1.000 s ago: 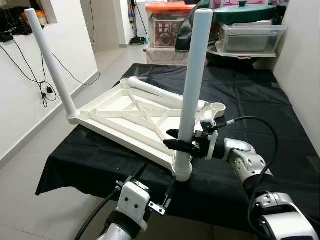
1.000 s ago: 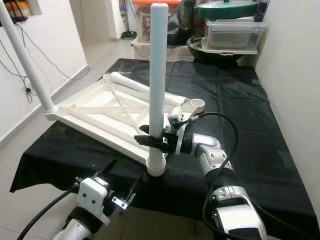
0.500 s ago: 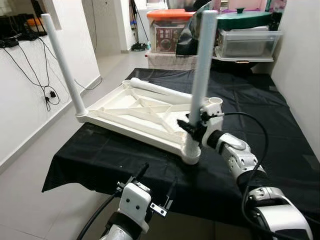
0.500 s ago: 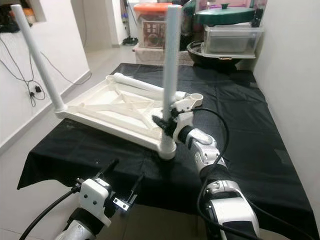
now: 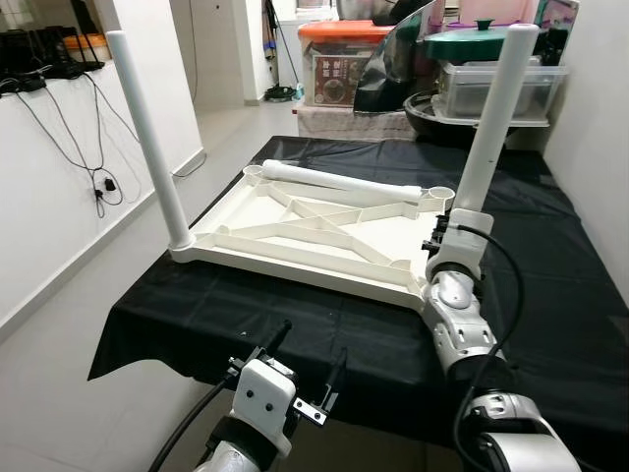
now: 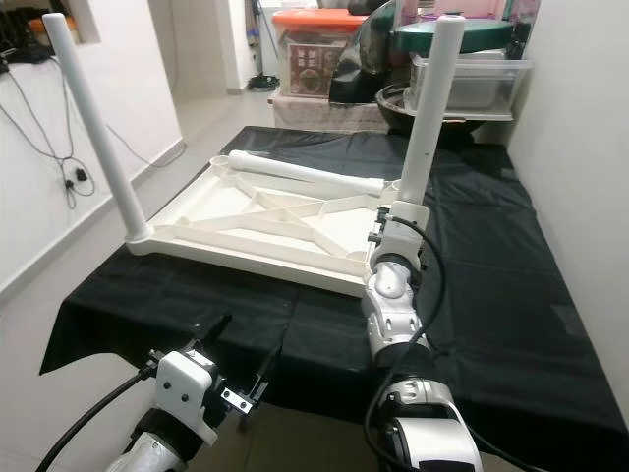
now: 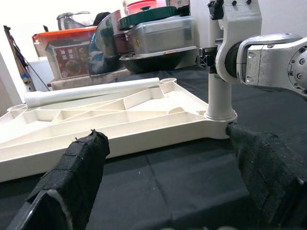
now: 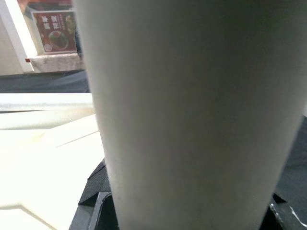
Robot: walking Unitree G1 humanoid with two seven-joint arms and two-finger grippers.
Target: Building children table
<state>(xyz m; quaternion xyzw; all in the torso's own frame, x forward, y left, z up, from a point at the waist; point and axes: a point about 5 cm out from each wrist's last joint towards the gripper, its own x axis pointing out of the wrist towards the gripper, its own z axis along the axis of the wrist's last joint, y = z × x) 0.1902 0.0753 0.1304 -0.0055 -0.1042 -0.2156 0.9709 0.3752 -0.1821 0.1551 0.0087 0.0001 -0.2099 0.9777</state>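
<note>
An upturned white table top (image 5: 305, 236) lies on the black-covered table (image 5: 550, 285). Two white legs stand in its near corners: the left leg (image 5: 149, 138) and the right leg (image 5: 488, 123), which leans slightly right. A third leg (image 5: 344, 183) lies loose along the far rim. My right gripper (image 5: 444, 234) is shut on the base of the right leg (image 8: 192, 96), a black finger (image 8: 96, 191) on each side. Below the table's front edge my left gripper (image 7: 168, 143) hangs open, its padded fingers (image 7: 79, 163) spread, holding nothing.
Storage boxes, an orange-lidded bin (image 5: 344, 59) and a green-lidded pot (image 5: 482, 44) stand beyond the table's far end. A white wall (image 5: 600, 147) runs close on the right. On the left are tiled floor and cables (image 5: 98, 182) on a wall.
The right arm has swung the held leg and its corner to the right and farther off, turning the table top on the cloth. The camera has shifted. The left gripper stays put.
</note>
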